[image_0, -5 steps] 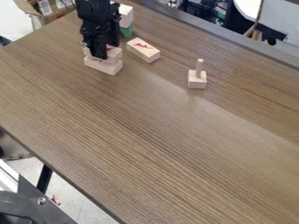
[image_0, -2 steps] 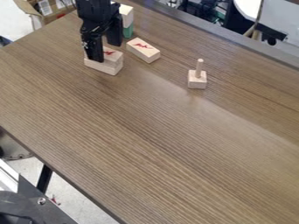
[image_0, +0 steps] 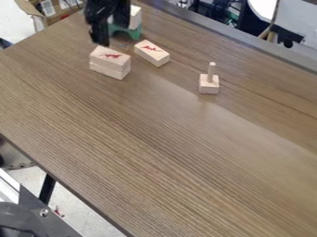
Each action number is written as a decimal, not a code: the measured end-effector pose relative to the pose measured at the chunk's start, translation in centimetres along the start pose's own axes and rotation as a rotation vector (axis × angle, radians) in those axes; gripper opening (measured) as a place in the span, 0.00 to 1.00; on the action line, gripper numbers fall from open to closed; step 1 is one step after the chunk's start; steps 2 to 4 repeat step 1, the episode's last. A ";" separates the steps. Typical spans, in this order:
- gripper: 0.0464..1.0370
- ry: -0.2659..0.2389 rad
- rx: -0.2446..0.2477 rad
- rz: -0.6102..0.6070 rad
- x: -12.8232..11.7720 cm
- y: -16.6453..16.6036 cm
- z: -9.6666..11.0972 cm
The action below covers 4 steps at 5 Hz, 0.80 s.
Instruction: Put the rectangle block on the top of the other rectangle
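Above and slightly behind the stacked blocks hangs the black gripper (image_0: 110,28), open and holding nothing. The upper rectangular block (image_0: 110,56), light wood with a red mark on top, lies flat on the lower rectangular block (image_0: 109,70). Their long sides line up closely, and the lower one rests on the table. A clear gap separates the gripper from the pair. Just to the right, another rectangular block (image_0: 152,53) with a red mark lies flat on the table.
A small square block with an upright peg (image_0: 210,84) stands farther right. Behind the gripper are a green piece (image_0: 133,33) and a pale block (image_0: 135,17) above it. The brown table (image_0: 167,152) reaches toward the front.
The gripper has opened, let go of the upper block and risen up and back from it. That block has stayed on the lower one.
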State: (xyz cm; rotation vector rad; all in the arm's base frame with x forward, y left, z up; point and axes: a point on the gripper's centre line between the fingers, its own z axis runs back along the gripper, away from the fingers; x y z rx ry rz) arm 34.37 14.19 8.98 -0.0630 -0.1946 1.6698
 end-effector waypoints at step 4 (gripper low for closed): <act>0.96 -0.029 -0.007 -0.099 -1.8 -1.9 1.4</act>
